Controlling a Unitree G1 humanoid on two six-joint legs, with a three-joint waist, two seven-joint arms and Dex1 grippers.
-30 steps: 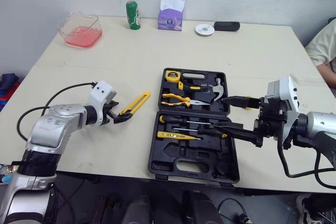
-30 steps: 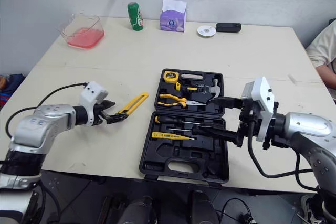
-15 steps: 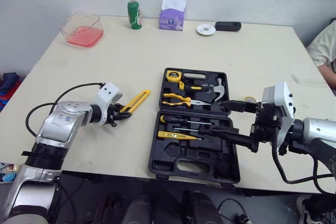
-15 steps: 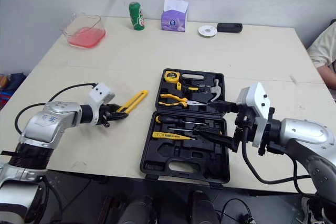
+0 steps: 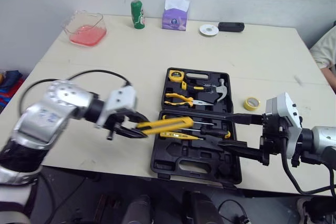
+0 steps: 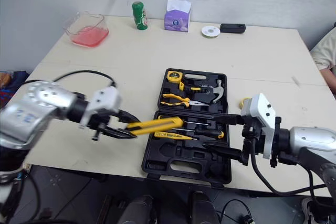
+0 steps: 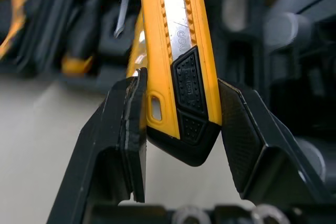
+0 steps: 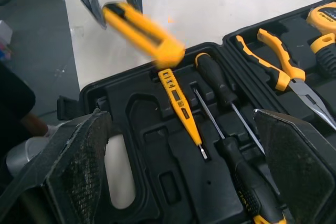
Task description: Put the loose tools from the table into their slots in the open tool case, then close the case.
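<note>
Pale beige counter (image 5: pixel 142 56) up against a plain wall, a green can (image 5: pixel 137 14) and a purple tissue box (image 5: pixel 176 13) along the back. The black plastic tool case (image 5: pixel 173 156) is lying open near the front edge.

The yellow utility knife with the black butt cap (image 5: pixel 165 124) is the thing in play. The left fingers (image 7: pixel 239 129) are clamped on that black butt end, one each side, so the whole yellow body pokes out free ahead of them. My guess is that's deliberate: holding it by the tail leaves the length clear to drop into a moulded slot without the fingers fouling the case.

Right now it's up in the air, roughly level, crossing the case's left edge. Its nose is above the black-handled screwdrivers (image 5: pixel 212 133) and the yellow tester pen (image 5: pixel 178 135) in the near half. Not seated in anything yet.

The right fingers (image 5: pixel 247 151) are spread wide apart with nothing between them, hovering over the right side of the near half, well apart from the knife. Parked out of the way or ready to steady the case, I can't tell which.

Also, a small yellow tape roll (image 5: pixel 252 103) sits on the counter just beside the case's right edge, so I reckon the lid isn't closing soon.
</note>
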